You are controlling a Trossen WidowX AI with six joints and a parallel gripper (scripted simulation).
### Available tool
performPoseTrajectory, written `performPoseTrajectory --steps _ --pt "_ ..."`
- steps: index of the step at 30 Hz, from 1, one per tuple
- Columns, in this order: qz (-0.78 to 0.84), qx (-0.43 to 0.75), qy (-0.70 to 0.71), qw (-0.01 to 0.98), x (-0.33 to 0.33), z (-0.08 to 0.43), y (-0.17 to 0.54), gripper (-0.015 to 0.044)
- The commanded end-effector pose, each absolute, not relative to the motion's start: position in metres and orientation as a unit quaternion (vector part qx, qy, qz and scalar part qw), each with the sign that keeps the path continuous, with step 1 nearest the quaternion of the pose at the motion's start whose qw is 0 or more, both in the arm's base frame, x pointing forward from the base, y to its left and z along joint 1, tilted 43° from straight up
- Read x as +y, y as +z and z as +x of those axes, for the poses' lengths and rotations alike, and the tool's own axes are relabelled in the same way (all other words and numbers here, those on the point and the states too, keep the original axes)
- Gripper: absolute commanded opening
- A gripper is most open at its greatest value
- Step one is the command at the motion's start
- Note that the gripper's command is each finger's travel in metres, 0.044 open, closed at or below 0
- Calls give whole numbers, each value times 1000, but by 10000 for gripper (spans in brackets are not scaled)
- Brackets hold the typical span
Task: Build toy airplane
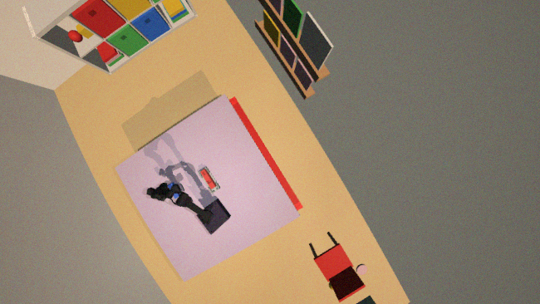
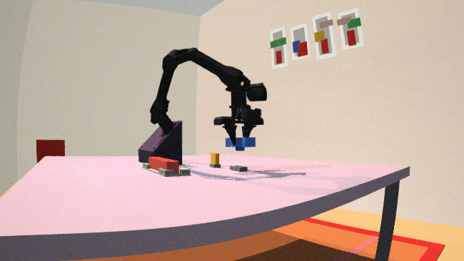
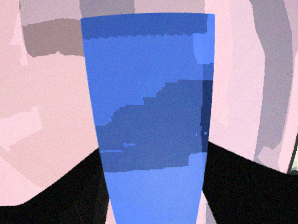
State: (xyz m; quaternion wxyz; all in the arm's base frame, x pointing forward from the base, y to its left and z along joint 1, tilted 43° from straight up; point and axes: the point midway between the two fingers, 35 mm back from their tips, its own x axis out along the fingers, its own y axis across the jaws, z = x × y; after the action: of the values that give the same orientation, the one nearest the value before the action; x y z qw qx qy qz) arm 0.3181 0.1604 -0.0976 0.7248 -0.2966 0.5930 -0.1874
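Observation:
The red fuselage (image 1: 208, 178) (image 2: 162, 164) lies in the grey-green cradle (image 2: 166, 172) near the robot's base. My gripper (image 2: 240, 138) (image 3: 150, 146) is shut on the blue wing (image 2: 250, 142) (image 3: 145, 65), whose tab points down. It holds the wing above the table, over a small grey stand (image 2: 238, 168) with nothing on it. The yellow tail fin (image 2: 215, 158) stands upright in another small grey holder (image 2: 215, 165), between the cradle and the grey stand. The sockets on top of the fuselage are too small to make out.
The pink tabletop (image 1: 249, 166) (image 2: 107, 203) carries the robot's dark base (image 1: 213, 216) (image 2: 168, 146), close beside the cradle. The table's edge (image 2: 403, 172) is at the right in the exterior view. Shelves and a chair stand off the table.

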Motion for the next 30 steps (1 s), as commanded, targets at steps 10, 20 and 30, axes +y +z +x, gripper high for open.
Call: performPoseTrajectory --steps 10,20,30 --pt "-295 600 -194 718 184 305 -67 0" --pt "-281 599 -208 720 185 302 -50 0" --pt "-222 585 -248 739 160 311 -29 0"
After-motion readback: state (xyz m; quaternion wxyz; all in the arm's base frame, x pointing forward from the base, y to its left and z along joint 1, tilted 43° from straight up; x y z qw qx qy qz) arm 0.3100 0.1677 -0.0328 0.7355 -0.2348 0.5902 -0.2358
